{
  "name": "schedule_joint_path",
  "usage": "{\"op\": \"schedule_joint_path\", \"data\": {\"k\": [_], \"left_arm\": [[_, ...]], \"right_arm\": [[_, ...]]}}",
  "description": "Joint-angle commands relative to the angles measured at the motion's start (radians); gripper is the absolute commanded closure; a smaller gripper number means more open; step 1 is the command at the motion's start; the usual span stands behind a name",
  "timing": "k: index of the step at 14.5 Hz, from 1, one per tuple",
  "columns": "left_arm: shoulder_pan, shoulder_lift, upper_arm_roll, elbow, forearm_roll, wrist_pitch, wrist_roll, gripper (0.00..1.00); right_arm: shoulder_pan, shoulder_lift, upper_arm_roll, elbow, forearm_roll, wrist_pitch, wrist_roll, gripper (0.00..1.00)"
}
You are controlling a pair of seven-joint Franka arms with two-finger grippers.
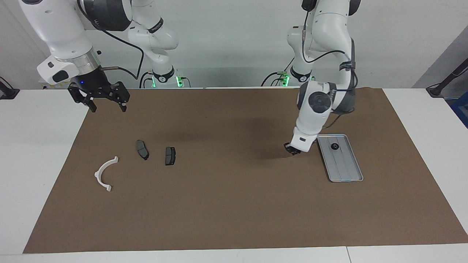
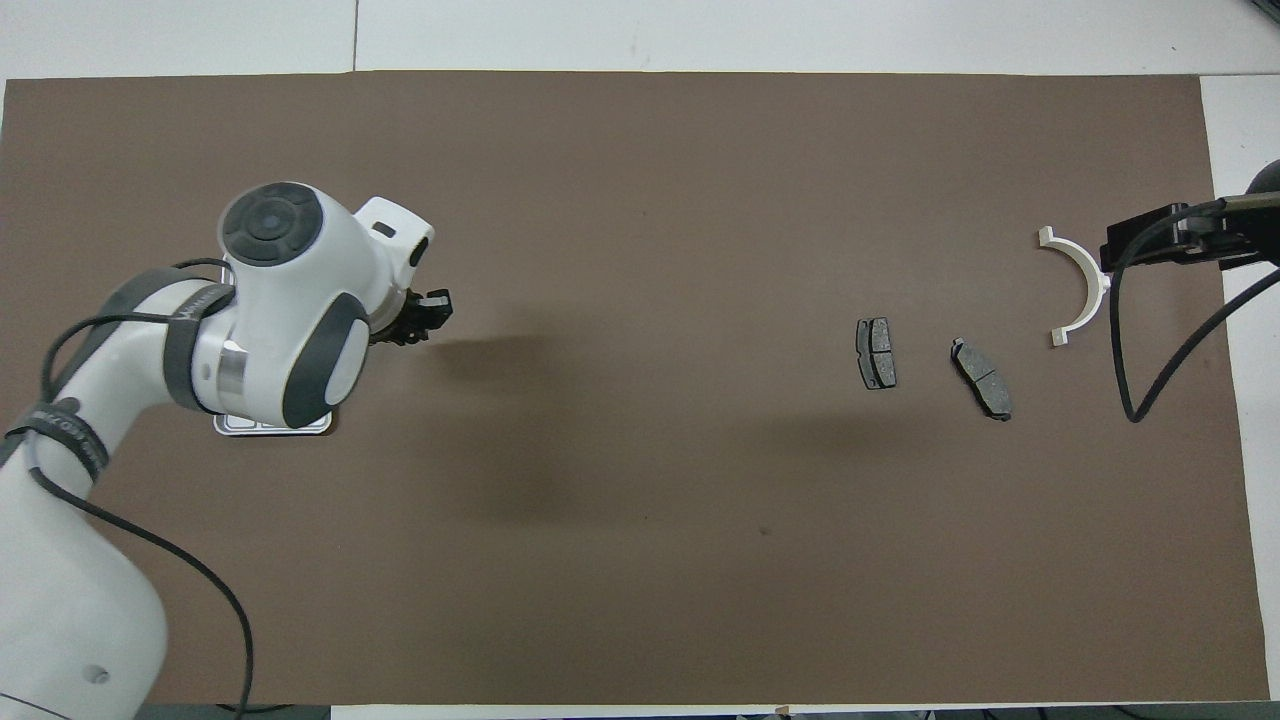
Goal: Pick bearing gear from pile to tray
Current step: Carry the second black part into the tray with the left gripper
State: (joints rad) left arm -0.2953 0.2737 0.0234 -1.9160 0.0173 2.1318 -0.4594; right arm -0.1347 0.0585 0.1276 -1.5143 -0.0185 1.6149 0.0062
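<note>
brown mat [image 1: 234, 204]; left gripper [image 1: 292, 149] jaws partly closed beside tray [image 1: 345, 173], right gripper [image 1: 106, 102] jaws spread.

White glossy arm shells, dark grey joint caps and bands; black tools, left tool [image 1: 293, 150], right tool [image 1: 106, 103]; black cables; green base lights.

Ridged metal tray [image 1: 345, 166], matt mat [image 1: 226, 204]

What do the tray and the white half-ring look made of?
Tray: likely metal, aluminium or steel; silver-grey, dull sheen, pressed lengthwise ridges, low rim. White half-ring: probably moulded plastic; uniform matte white, no glint. Neither is certain from looks alone.
</note>
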Motion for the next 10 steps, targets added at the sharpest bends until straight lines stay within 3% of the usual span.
{"op": "schedule_joint_path", "data": {"k": [1, 4, 10], "left_arm": [[0.106, -0.024, -0.011, -0.032, 0.003, -0.006, 0.166, 0.89], [0.206, -0.022, -0.011, -0.034, 0.003, 0.019, 0.313, 0.89], [0.275, 0.022, -0.013, -0.04, 0.003, 0.15, 0.387, 0.9]], "right_arm": [[-0.005, -0.02, 0.001, -0.015, 0.022, -0.003, -0.022, 0.0], [-0.013, -0.017, 0.001, -0.015, 0.025, -0.006, -0.057, 0.0], [-0.006, -0.012, 0.0, -0.015, 0.025, -0.007, -0.049, 0.0]]}}
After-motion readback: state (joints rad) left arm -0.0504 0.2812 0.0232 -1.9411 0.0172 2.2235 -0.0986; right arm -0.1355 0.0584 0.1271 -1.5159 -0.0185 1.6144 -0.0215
